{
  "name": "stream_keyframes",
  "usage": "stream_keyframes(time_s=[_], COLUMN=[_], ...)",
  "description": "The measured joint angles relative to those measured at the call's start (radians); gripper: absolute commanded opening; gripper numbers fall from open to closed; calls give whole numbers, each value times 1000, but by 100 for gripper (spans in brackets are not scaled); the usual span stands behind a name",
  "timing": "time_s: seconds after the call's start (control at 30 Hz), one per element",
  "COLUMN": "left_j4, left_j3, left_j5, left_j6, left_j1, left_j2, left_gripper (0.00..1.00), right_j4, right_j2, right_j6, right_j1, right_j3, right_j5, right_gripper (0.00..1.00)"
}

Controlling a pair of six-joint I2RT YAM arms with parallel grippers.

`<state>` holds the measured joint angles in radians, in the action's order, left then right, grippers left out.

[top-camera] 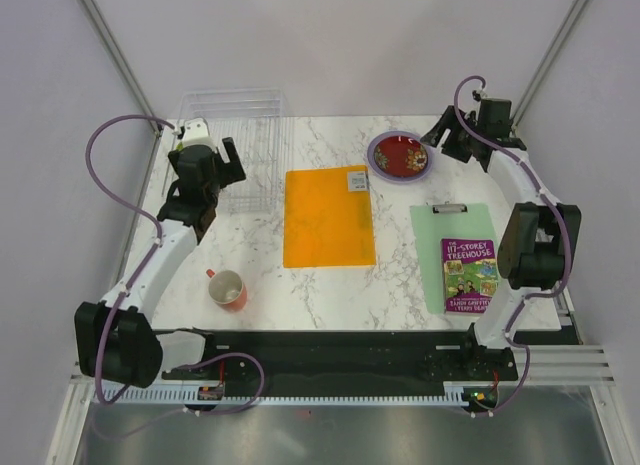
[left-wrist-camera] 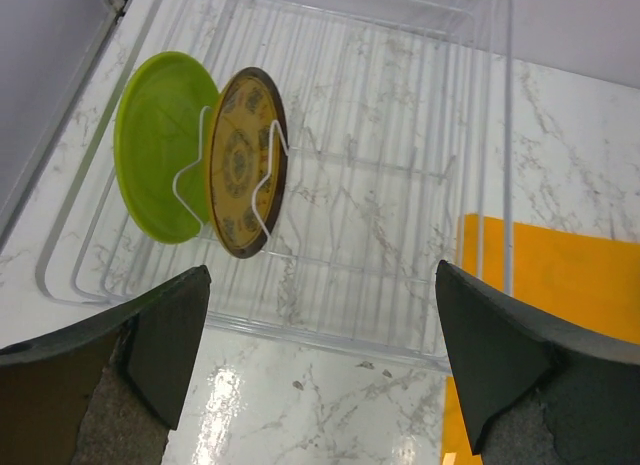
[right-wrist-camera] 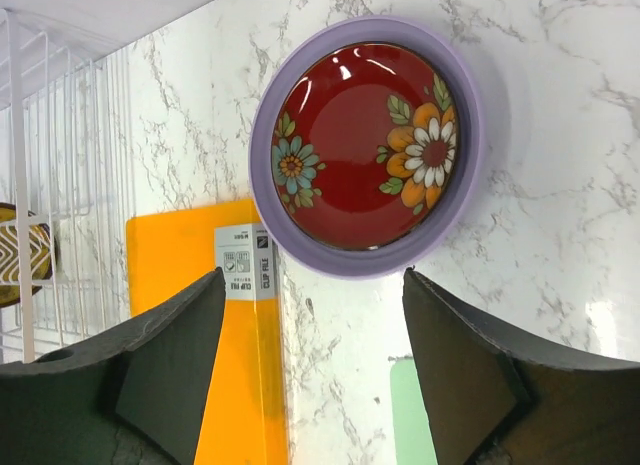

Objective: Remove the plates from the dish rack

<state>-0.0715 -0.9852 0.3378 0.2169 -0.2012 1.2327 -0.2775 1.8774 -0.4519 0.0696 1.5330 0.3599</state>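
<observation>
A: Now, starting on the left, what is the left hand (left-wrist-camera: 322,275) up to?

B: It hangs spread wide and empty over the near wall of the dish rack (left-wrist-camera: 330,335). Two plates stand on edge inside, at the left of the wrist view. The lime green plate (left-wrist-camera: 155,135) is outermost and the yellow patterned plate (left-wrist-camera: 240,165) just beside it, with a white wire divider looping across both.

A: Which would you take first?

B: The yellow one, I'd judge, since it faces the open middle of the rack. Come down with one finger on each side of its upper rim and close gently. Then lift straight up so it clears the wire before swinging past the orange folder (top-camera: 328,217).

A: And on the right?

B: The dark red plate (right-wrist-camera: 360,155) lies flat inside the lavender plate (right-wrist-camera: 468,135) on the bench (top-camera: 300,285). The right hand (right-wrist-camera: 312,275) hovers above them, fingers apart, gripping nothing. I'd move it aside so the next plate can land on that stack.
</observation>
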Motion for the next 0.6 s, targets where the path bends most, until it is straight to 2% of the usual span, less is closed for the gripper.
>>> stream_keyframes(time_s=[0.23, 0.5, 0.6], left_j4=[50, 105, 113], left_j3=[-51, -134, -174], left_j5=[32, 26, 24], left_j6=[-25, -26, -26], left_j1=[99, 170, 175], left_j2=[171, 375, 440], left_gripper=[99, 94, 88], right_j4=[-15, -14, -14], right_j2=[-163, -193, -193], right_j6=[41, 56, 57], right_j1=[0, 0, 0], right_j3=[-114, -244, -278], right_j5=[-23, -13, -12], right_gripper=[79, 79, 78])
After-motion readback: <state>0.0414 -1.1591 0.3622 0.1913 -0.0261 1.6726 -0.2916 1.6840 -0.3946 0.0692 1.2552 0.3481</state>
